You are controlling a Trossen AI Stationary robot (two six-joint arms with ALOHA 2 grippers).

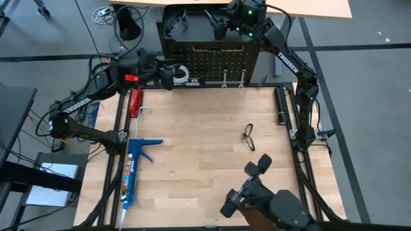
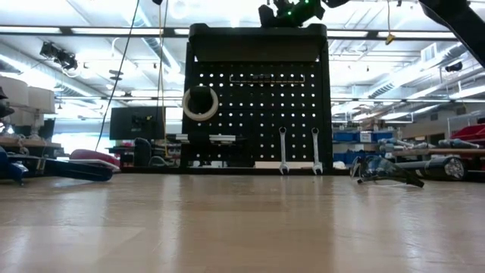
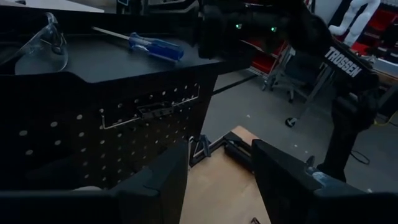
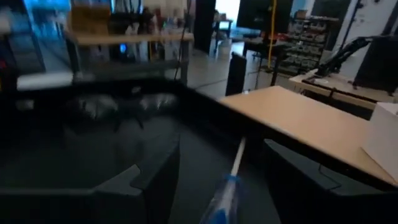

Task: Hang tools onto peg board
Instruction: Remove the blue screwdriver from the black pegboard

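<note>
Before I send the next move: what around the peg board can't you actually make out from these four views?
- Left gripper: in the high view its fingertips merge with the tape roll at the peg board; contact unclear.
- Right gripper: dark against the board's top shelf in the high view; cut off by the top edge in the low view.
- Screwdriver: blurred in the right wrist view; its handle runs off the edge.
- Safety glasses on the shelf: cut off in the left wrist view.

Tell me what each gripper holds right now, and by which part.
Nothing is held. The left gripper is open beside the peg board. The right gripper is open over the blue-handled screwdriver on the board's top.
</note>
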